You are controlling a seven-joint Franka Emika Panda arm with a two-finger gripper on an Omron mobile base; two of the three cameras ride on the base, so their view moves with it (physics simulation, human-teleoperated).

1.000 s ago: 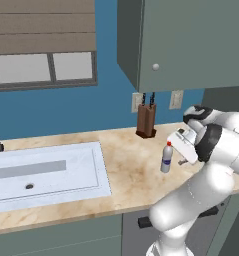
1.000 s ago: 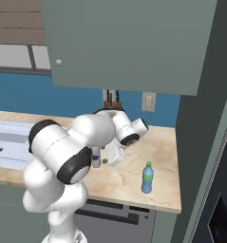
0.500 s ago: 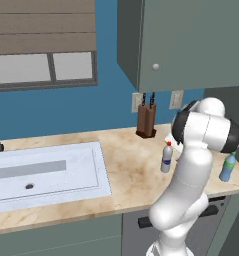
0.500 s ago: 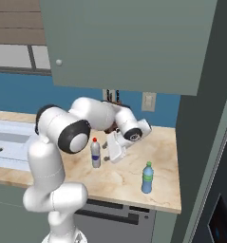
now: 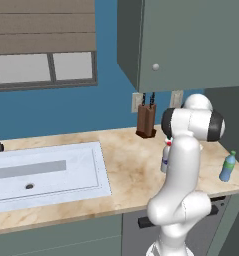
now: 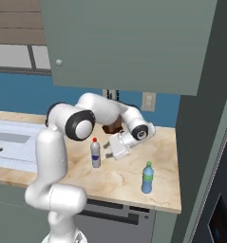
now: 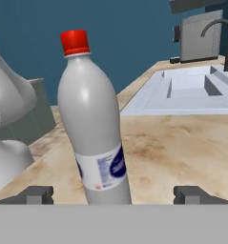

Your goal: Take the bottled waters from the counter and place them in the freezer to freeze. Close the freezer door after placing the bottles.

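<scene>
My jaws stand apart, level with the white bottle (image 7: 94, 128), upright on the worktop (image 7: 182, 147) before me. Closing off-centre could tip it, I judge. The green bottle (image 6: 147, 178) waits nearby.

Blue wall (image 5: 106, 107), perhaps shuttered window (image 5: 43, 42)

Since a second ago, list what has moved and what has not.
The arm swung around and brought the gripper in beside the red-capped bottle, fingers open just short of it, nothing grasped yet. Both that bottle and the green-capped bottle stand where they were on the counter.
</scene>
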